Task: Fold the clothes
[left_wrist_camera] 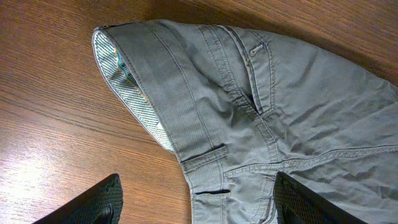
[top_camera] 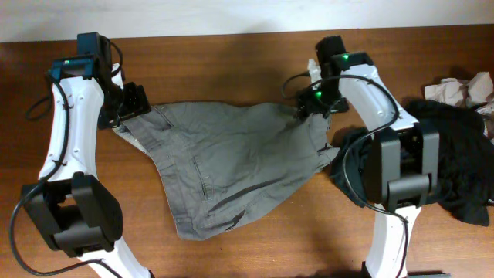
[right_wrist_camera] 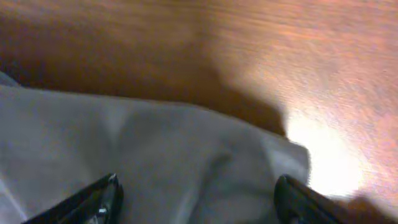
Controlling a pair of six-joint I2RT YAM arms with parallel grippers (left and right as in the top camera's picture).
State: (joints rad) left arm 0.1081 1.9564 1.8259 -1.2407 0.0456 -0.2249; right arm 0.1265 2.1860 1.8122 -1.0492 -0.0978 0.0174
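Grey trousers (top_camera: 224,162) lie folded across the middle of the wooden table. Their waistband with belt loops (left_wrist_camera: 205,155) and a patterned lining is at the left end. My left gripper (top_camera: 133,99) hovers over the waistband with both jaws (left_wrist_camera: 196,202) wide apart, one over the wood and one over the cloth. My right gripper (top_camera: 310,106) is over the trousers' right end; its jaws (right_wrist_camera: 196,199) are spread wide above grey cloth (right_wrist_camera: 155,162). The right wrist view is blurred.
A heap of dark clothes (top_camera: 455,162) lies at the right, partly under my right arm. A lighter crumpled garment (top_camera: 463,89) sits at the far right edge. Bare wood (top_camera: 231,69) lies behind the trousers.
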